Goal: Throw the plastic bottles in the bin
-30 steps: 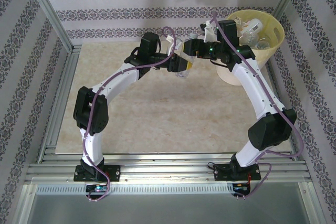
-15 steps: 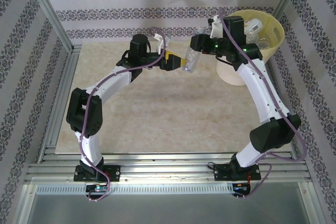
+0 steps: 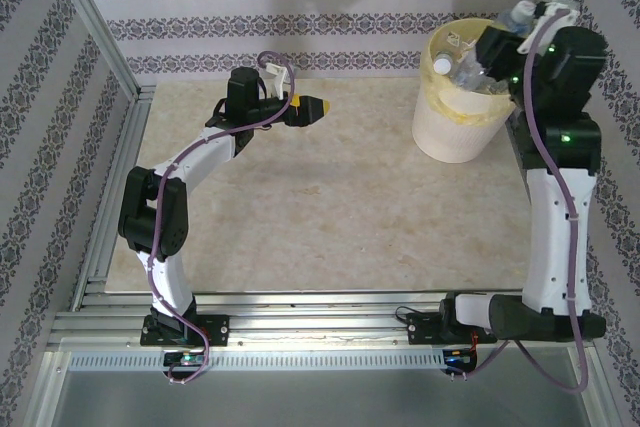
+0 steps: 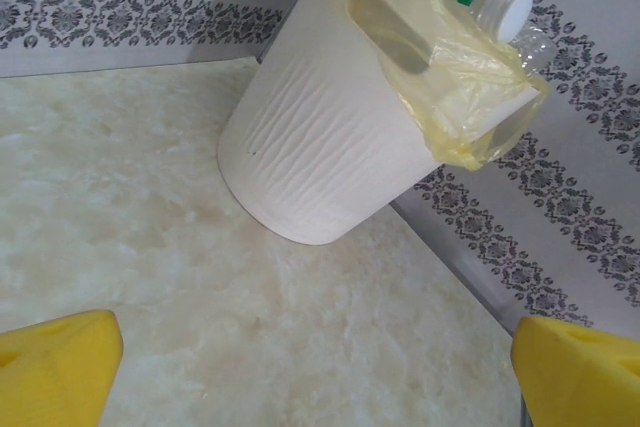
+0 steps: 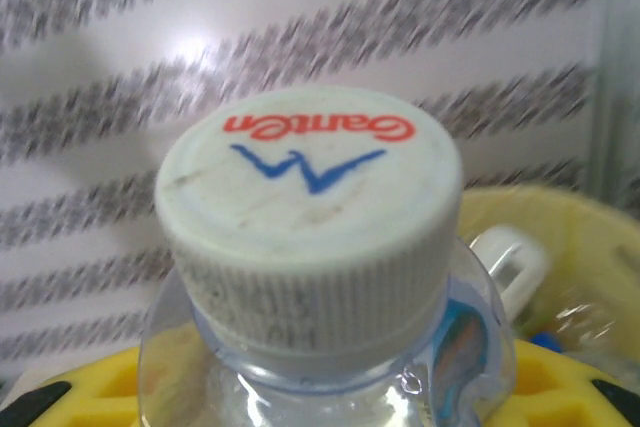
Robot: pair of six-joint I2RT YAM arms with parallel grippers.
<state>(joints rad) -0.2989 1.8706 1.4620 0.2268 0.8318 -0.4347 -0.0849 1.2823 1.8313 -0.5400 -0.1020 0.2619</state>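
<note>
- Your right gripper [image 5: 330,397] is clenched on a clear plastic bottle [image 5: 300,362]. In the right wrist view its yellow pads [image 5: 105,385] press the rounded shoulder from both sides.
- That bottle's cap [image 5: 310,212] is white and round. It is ribbed around its side, a little scuffed, and carries red lettering and a blue zigzag on its flat top.
- In the top view the bin [image 3: 450,132] stands at 1 o'clock on the surface [image 3: 330,217], near the back wall. It is a round, white bucket that tapers toward its base, lined with a pale-yellow plastic bag.
- In the right wrist view the bin's curved yellow rim sits just behind the held bottle at 3 o'clock, with a second white cap [image 5: 510,262] inside it.
- The left wrist view shows the bin's wall faintly ribbed, with a slot-shaped handle hole [image 4: 388,29] below the rim. A capped bottle [image 4: 490,5] with a green neck ring pokes over the edge.
- Your left gripper [image 3: 314,107] is released. Its yellow fingers [image 4: 55,367] stand wide apart, with the marbled surface showing between them. It hangs at 11 o'clock, well apart from the bin and pointing toward 3 o'clock.
- The surface is smooth, beige and stone-patterned. Striped floral wallpaper [image 3: 300,22] and aluminium rails [image 3: 110,197] enclose it.
- The right arm [image 3: 548,227] rises along the bin's 3 o'clock side and hides part of the rim from above. The clear shapes [image 3: 465,67] at the mouth are probably bottles, but they are too blurred for you to count.
</note>
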